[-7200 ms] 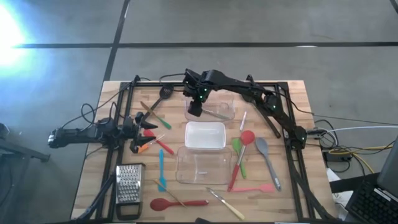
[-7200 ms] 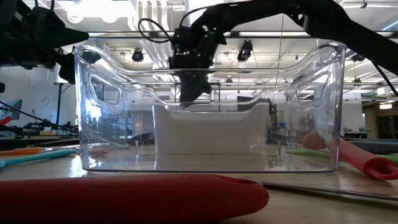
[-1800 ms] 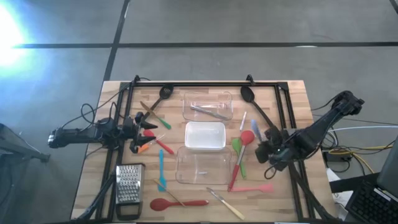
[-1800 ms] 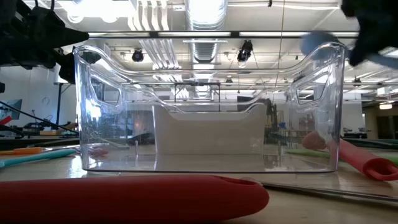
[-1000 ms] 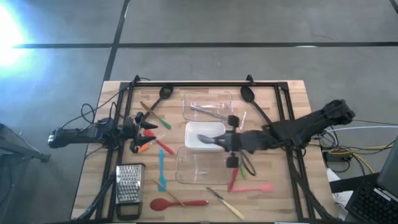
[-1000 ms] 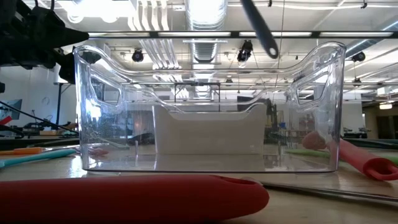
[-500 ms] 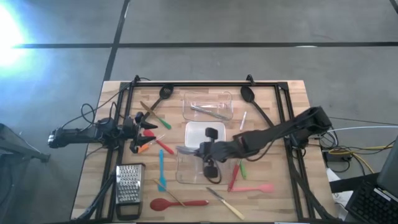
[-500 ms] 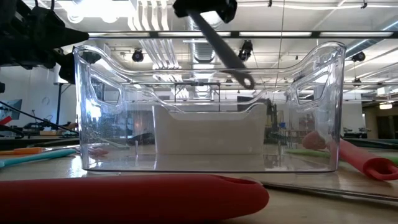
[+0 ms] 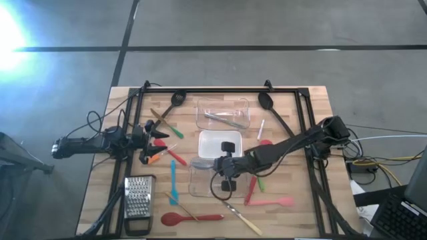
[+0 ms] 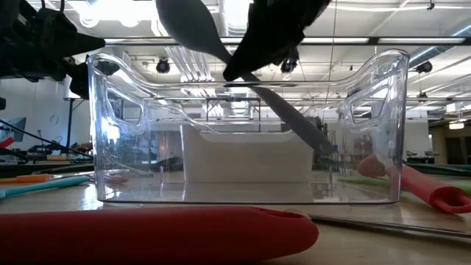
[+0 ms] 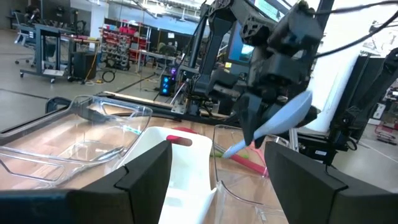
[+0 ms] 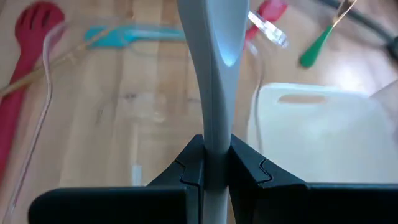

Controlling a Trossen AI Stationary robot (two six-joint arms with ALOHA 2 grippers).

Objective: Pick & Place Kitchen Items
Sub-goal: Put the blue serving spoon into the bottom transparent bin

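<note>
My right gripper point(image 9: 224, 166) reaches in from the table's right and hangs over the near clear tub point(image 9: 200, 188), shut on a grey spoon point(image 9: 201, 162). In the low view the spoon's bowl point(image 10: 188, 26) is high and its handle end point(image 10: 316, 142) slants down behind the tub wall. My left gripper point(image 9: 151, 141) is open at the table's left, among small orange, red and green tools lying flat. The far tub point(image 9: 241, 107) holds metal tongs point(image 9: 223, 120). A white tub point(image 9: 220, 148) sits in the middle. My right gripper pinches the grey spoon's handle point(image 12: 215, 134) just behind the bowl, between its two fingers point(image 12: 188, 167). The fingers lie across the handle, with the bowl point(image 12: 211, 25) sticking out ahead of them. The spoon is lifted clear and tilted, bowl end highest.
On the table's right lie red, pink and green spatulas point(image 9: 253, 183). A red spoon point(image 9: 190, 217) and a wood-handled tool point(image 9: 243, 219) lie near the near edge. A teal tool point(image 9: 173, 181) and a steel grater point(image 9: 139, 200) lie at near left. Black ladles point(image 9: 267, 103) lie far.
My right gripper has left the far clear tub, picked up the grey spoon from the table's right and carried it to over the near clear tub. The spoon is now tilted: its handle end is low behind the tub wall while the bowl is high.
</note>
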